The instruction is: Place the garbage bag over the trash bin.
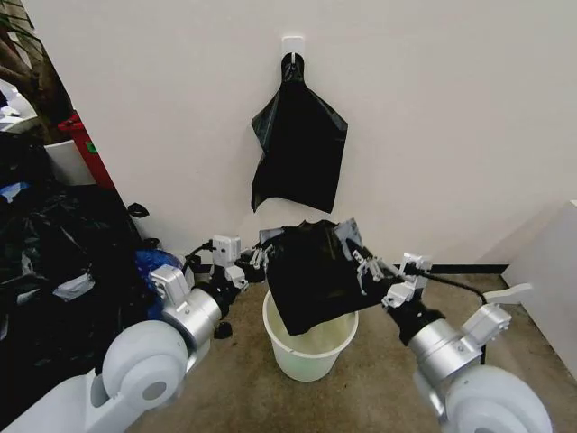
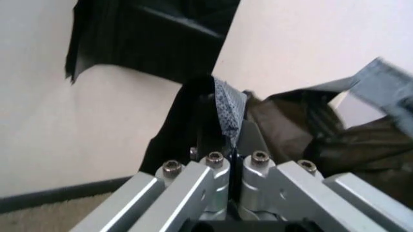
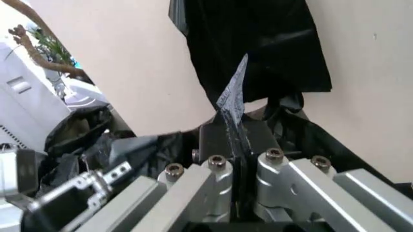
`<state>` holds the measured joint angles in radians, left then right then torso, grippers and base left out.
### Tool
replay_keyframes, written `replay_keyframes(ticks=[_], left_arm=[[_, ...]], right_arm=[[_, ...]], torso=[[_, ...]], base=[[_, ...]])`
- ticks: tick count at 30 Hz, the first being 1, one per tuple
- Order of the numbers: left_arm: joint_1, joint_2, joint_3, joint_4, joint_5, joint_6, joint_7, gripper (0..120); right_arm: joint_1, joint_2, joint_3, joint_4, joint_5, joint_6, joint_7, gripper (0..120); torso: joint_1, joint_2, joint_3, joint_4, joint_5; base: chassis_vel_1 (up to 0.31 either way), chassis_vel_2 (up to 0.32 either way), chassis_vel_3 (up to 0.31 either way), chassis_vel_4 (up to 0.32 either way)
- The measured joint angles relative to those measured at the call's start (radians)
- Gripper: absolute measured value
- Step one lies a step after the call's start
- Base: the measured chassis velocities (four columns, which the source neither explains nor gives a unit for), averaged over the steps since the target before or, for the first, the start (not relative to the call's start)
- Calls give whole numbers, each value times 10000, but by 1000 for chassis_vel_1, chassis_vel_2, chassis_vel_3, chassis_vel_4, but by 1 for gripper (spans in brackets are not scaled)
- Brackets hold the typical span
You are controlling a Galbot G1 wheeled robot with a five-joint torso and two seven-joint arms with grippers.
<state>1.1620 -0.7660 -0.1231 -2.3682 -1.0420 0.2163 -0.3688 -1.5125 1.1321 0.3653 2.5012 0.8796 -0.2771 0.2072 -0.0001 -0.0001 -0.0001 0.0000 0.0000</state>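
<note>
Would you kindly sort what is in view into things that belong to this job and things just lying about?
Part of the job:
- garbage bag, held over the bin
- trash bin
- left gripper, shut on the bag
- right gripper, shut on the bag

Lying about:
- black bag on the wall hook
- heap of black sacks
- red container

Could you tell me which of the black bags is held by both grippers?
The garbage bag stretched over the trash bin; another bag hangs from the wall hook.
</note>
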Motion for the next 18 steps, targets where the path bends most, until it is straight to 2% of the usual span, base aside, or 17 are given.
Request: replay_keyframes(ticks=[9,14,18], left_arm=[[1257,-480,-136,140,957,-329,-6,0],[1230,-571,-154,123,1081,-389,-67,0],[1007,-369,-229,-17,1036,-406,-82,0]], right_arm=[[-668,587,-257,-276,-498,383,-213,0],[-328,622,-546,-187,-471,399,-207,0],[-12,437,-674,-40,-185,312,-184,0]], torso=[[0,0,0,0,0],[0,0,1,2,0],[0,1,1,0,0]], base=[[0,0,0,0],[0,0,0,0],[0,0,0,0]])
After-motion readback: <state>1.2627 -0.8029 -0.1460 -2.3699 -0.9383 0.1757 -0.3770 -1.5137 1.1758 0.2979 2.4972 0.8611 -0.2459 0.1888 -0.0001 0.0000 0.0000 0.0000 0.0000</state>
